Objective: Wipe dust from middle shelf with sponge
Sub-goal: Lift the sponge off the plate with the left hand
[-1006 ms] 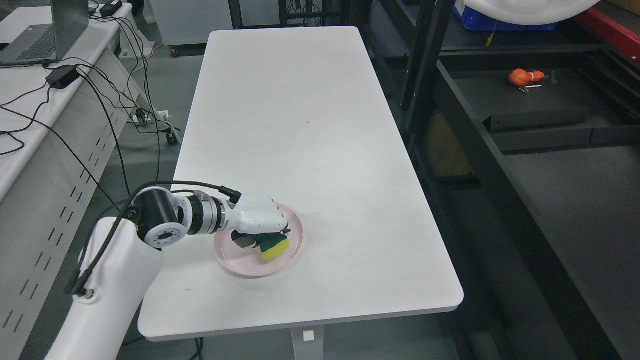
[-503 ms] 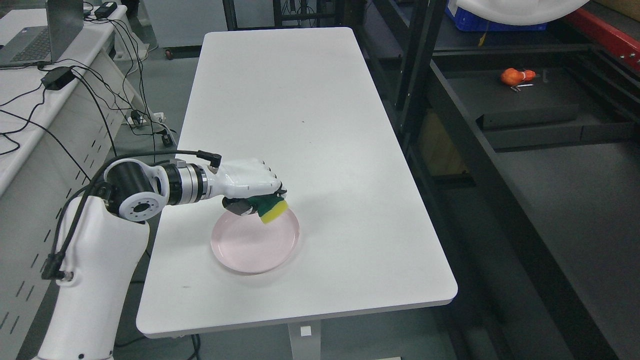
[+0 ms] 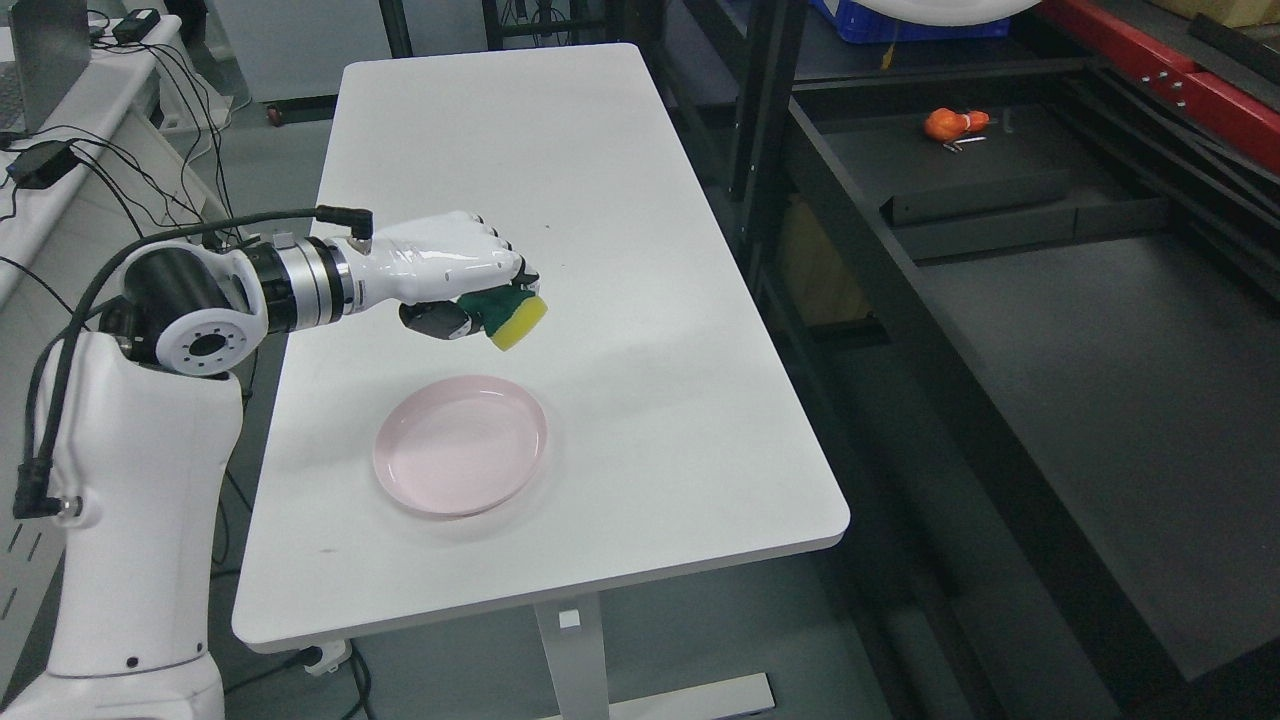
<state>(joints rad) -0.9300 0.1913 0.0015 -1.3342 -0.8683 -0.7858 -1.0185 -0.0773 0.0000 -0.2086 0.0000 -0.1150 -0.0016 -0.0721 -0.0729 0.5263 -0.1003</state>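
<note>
The left hand, fingers clamped on the sponge, has lifted it clear of the pink plate near the table's front-left corner, freeing it for transfer toward the dark shelf alongside the right edge.

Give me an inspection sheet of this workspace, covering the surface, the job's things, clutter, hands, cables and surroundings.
Surface: white table, bare apart from one plate.
Job's things: sponge, green and yellow, held above the table; dark shelf to the right.
Clutter: pink plate, holding nothing; orange object on a farther shelf.
Hands: left hand curled on the sponge; right hand not seen.
Cables: black cable along the left arm; more on the left desk.
Surroundings: blue crate behind.
</note>
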